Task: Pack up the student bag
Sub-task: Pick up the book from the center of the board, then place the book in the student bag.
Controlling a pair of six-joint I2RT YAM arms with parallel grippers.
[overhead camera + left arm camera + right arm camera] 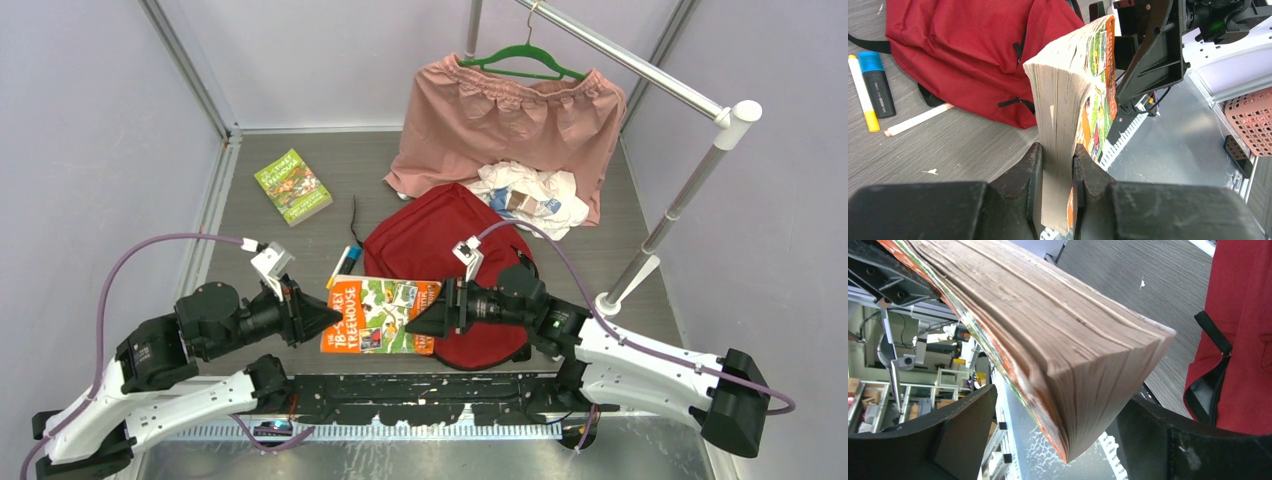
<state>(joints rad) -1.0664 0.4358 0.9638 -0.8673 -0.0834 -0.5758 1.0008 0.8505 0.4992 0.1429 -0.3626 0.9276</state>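
The left jaws are clenched on one end of a thick paperback book with an orange and green cover [380, 315], holding it cover-up. The right jaws stand wide, straddling its opposite end. Just behind the book, the large dark-red fabric student bag [430, 245] lies flat on the grey wood-grain desk [370, 160]. A blue-capped black highlighter [878, 85] lies beside the bag.
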